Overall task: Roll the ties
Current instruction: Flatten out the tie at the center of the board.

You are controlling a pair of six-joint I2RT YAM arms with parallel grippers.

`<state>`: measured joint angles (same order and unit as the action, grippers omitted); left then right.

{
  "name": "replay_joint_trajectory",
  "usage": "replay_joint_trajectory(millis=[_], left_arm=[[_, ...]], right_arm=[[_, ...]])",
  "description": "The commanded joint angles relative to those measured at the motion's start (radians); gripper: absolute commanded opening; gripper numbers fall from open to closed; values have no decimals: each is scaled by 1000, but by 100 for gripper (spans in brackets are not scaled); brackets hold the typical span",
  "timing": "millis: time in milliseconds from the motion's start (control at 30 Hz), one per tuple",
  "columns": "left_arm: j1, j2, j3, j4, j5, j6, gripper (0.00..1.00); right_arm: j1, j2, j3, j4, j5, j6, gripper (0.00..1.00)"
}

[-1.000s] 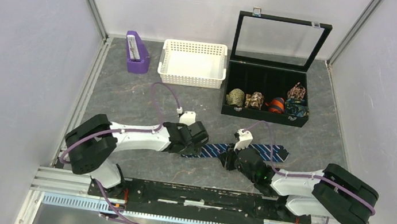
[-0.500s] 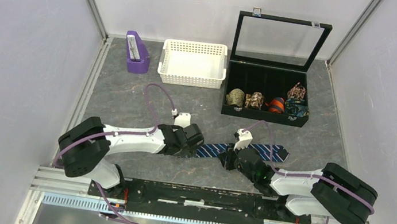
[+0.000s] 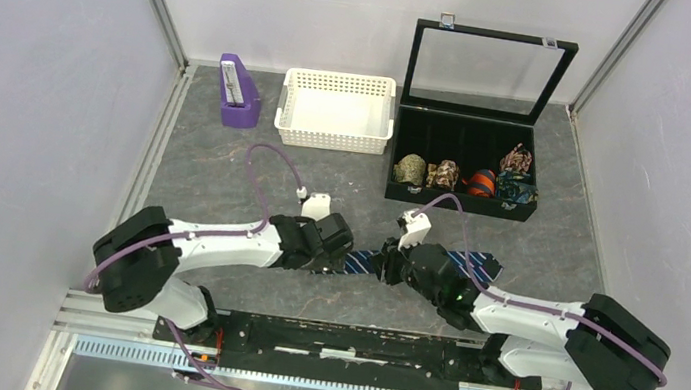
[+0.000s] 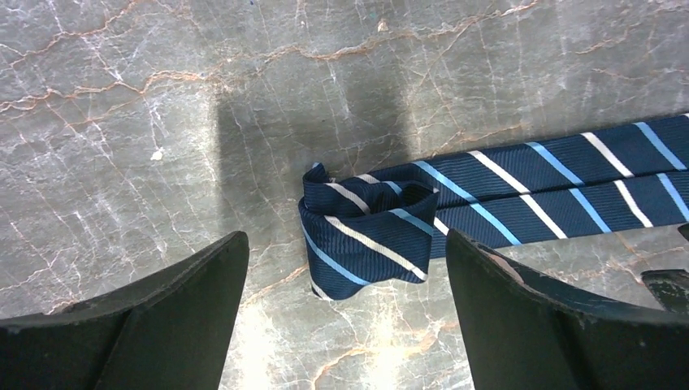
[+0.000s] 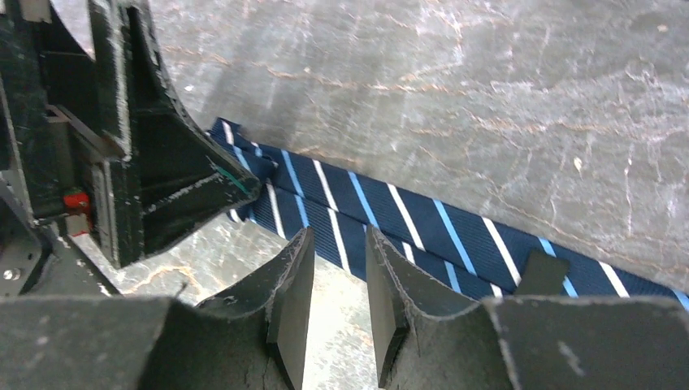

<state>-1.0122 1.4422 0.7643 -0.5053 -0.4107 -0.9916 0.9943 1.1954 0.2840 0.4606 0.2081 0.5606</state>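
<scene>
**Item:** striped navy tie (image 3: 476, 265), one piece.

**Location:** flat on the grey counter (image 3: 224, 169), close to the near edge and about midway between the left and right edges. Its free length ran off towards the right edge.

**Condition:** partly rolled. The narrow end was turned over into a loose coil (image 4: 366, 236) of roughly one turn, somewhat lopsided. The rest lay as a doubled flat strip (image 4: 569, 179).

**Left gripper** (image 4: 345, 244): spread wide, one finger on each side of the coil and neither touching it. It grasped nothing.

**Right gripper** (image 5: 335, 244): fingers drawn near together with a narrow gap and nothing between them. It was poised over the near edge of the strip, just beside the left arm's finger.

**Handling, as judged:** light, limp woven cloth, smooth and likely slippery. It has no stiffness to keep a shape, so the coil would probably spring loose if let go. Hold is best taken across the coil's two flat sides. The strip should be pinned or kept taut close behind the coil.

**Also present:** white basket (image 3: 341, 78) and black display case (image 3: 452, 200) with patterned rolls inside, both along the far edge.
</scene>
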Motion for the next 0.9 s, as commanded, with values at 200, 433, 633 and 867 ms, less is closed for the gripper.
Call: replay_joint_trajectory(millis=[200, 433, 633, 867], left_arm=[[-3, -213, 9, -113, -67, -20, 94], [21, -386, -157, 40, 17, 42, 87], [51, -507, -255, 122, 58, 45, 84], [133, -580, -393, 315, 210, 77, 79]], right_arm=[[59, 43, 103, 2, -72, 7, 32], [95, 171, 181, 44, -97, 29, 24], [113, 278, 254, 49, -94, 27, 23], [116, 359, 296, 43, -58, 8, 21]])
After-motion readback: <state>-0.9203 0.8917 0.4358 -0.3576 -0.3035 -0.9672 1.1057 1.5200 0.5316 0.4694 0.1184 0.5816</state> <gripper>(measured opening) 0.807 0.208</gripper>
